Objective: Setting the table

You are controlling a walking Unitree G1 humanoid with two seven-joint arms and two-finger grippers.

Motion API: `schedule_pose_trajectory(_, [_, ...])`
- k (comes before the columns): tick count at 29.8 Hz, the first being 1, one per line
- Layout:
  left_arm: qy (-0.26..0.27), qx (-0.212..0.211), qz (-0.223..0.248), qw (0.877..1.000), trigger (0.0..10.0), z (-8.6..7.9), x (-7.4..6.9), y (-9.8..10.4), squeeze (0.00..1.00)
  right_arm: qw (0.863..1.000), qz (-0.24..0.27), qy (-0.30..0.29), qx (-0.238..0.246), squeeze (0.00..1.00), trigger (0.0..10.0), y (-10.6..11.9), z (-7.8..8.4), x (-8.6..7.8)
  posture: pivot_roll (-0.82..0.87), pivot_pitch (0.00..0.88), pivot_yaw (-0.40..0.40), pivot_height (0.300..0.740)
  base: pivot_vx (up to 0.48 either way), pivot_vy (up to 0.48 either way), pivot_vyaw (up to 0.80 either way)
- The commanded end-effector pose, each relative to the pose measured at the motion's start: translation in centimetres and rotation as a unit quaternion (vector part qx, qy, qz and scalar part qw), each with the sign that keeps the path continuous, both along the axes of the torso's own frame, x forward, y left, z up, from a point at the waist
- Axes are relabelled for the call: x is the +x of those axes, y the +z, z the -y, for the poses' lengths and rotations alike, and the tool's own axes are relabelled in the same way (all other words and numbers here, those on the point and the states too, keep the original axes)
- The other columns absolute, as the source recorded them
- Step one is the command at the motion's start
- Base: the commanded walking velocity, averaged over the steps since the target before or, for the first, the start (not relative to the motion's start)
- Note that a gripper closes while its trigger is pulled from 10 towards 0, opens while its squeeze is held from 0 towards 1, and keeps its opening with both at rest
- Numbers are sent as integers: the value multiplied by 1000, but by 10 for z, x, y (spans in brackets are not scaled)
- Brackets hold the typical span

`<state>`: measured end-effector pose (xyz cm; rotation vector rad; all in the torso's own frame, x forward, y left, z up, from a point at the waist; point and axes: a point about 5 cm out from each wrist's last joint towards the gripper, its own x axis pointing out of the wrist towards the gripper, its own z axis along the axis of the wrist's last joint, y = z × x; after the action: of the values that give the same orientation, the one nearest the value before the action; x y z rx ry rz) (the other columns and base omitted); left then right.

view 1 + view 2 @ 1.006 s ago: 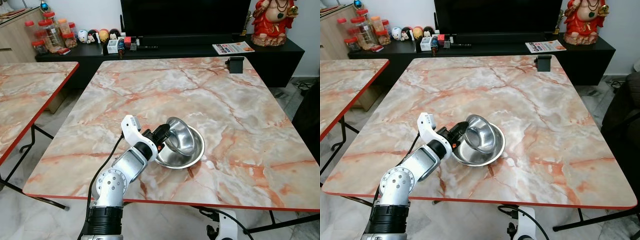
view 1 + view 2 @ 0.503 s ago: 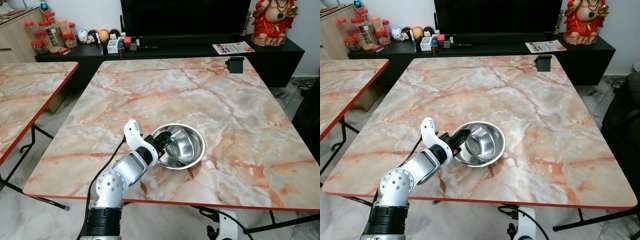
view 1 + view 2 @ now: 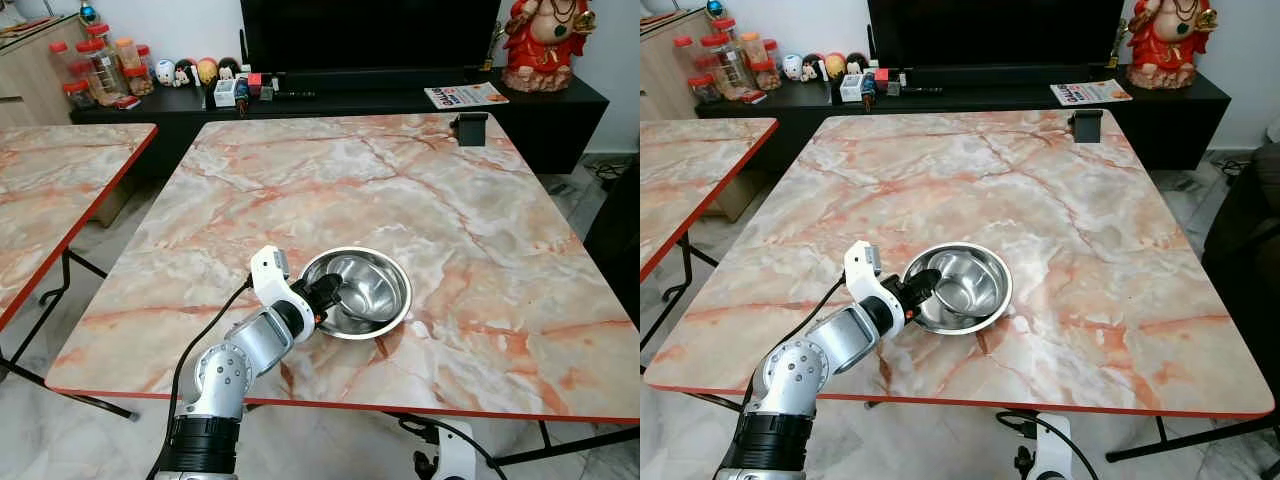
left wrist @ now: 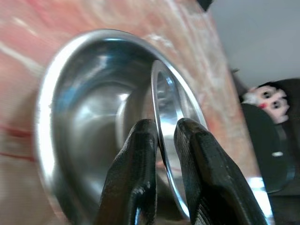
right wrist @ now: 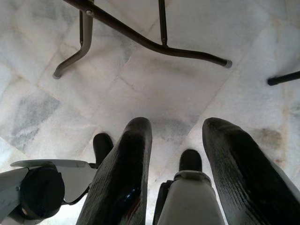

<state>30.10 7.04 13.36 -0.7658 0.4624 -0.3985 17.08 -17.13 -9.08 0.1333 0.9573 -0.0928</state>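
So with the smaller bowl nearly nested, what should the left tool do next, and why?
Probably open and back away. The left tool is pinching the rim of the small steel bowl, which already sits low inside the larger bowl on the marble table, so it looks supported.

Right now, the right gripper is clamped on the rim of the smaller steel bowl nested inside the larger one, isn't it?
Not quite: it is the left gripper that is clamped on the rim of the smaller steel bowl, nested in the larger one, as the left wrist view shows. The right gripper hangs open over the floor.
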Motion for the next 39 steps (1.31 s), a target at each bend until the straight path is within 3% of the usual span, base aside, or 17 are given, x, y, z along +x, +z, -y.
schedule_pose_trajectory(1, [-2, 20, 5, 1000, 10000, -3, 3, 2, 0, 1000, -1, -1, 2, 0, 10000, 0, -1, 1, 72, 0, 61, 732, 0, 0, 0])
schedule_pose_trajectory(4, [-8, 78, 22, 997, 10000, -10, 4, 2, 0, 1000, -1, 0, 1, 0, 10000, 0, -1, 1, 72, 0, 61, 732, 0, 0, 0])
schedule_pose_trajectory(6, [-8, 82, 23, 996, 10000, -10, 5, 2, 0, 1000, -1, 0, 1, 0, 10000, 0, -2, 1, 72, 0, 61, 732, 0, 0, 0])
schedule_pose_trajectory(10, [-2, 143, 74, 987, 10000, -28, 12, 19, 0, 1000, 0, 1, 1, 0, 10000, 1, -1, 2, 77, 0, 57, 732, 0, 0, 0])
schedule_pose_trajectory(20, [-9, 176, 134, 975, 10000, -36, 12, 30, 0, 1000, 1, 2, 1, 0, 10000, 1, -1, 2, 75, 0, 56, 732, 0, 0, 0])
schedule_pose_trajectory(22, [53, 234, 196, 951, 10000, -53, 16, 37, 0, 1000, 2, 1, 0, 0, 10000, 1, -1, 3, 71, 0, 53, 732, 0, 0, 0])
schedule_pose_trajectory(25, [114, 317, 234, 912, 10000, -74, 17, 36, 0, 1000, 3, 0, 0, 0, 10000, 1, 0, 3, 69, 0, 53, 732, 0, 0, 0])
schedule_pose_trajectory(26, [114, 317, 234, 912, 10000, -74, 17, 36, 0, 1000, 3, 0, 0, 0, 10000, 1, 0, 3, 69, 0, 53, 732, 0, 0, 0])
schedule_pose_trajectory(27, [138, 347, 238, 897, 10000, -83, 16, 33, 0, 1000, 4, -1, 0, 0, 10000, 1, 1, 3, 66, 0, 54, 732, 0, 0, 0])
schedule_pose_trajectory(30, [219, 431, 207, 851, 10000, -122, 8, 13, 0, 1000, 5, -3, -2, 0, 10000, 2, 2, 4, 59, 0, 55, 732, 0, 0, 0])
schedule_pose_trajectory(32, [238, 480, 201, 820, 10000, -139, 0, 5, 0, 1000, 6, -3, -3, 0, 10000, 2, 3, 4, 60, 0, 54, 732, 0, 0, 0])
schedule_pose_trajectory(33, [262, 509, 192, 797, 10000, -157, -10, -3, 0, 1000, 7, -3, -3, 0, 10000, 2, 4, 4, 63, 0, 53, 732, 0, 0, 0])
schedule_pose_trajectory(34, [262, 509, 192, 797, 10000, -157, -10, -3, 0, 1000, 7, -3, -3, 0, 10000, 2, 4, 4, 63, 0, 53, 732, 0, 0, 0])
schedule_pose_trajectory(36, [298, 544, 168, 766, 10000, -181, -23, -12, 0, 1000, 6, -2, -4, 0, 10000, 2, 4, 3, 71, 0, 52, 732, 0, 0, 0])
schedule_pose_trajectory(37, [327, 571, 141, 740, 10000, -200, -35, -22, 0, 1000, 6, 1, -5, 0, 10000, 2, 4, 3, 78, 0, 49, 732, 0, 0, 0])
schedule_pose_trajectory(39, [348, 593, 108, 718, 10000, -216, -47, -33, 0, 1000, 5, 3, -5, 0, 10000, 2, 4, 3, 75, 0, 45, 732, 0, 0, 0])
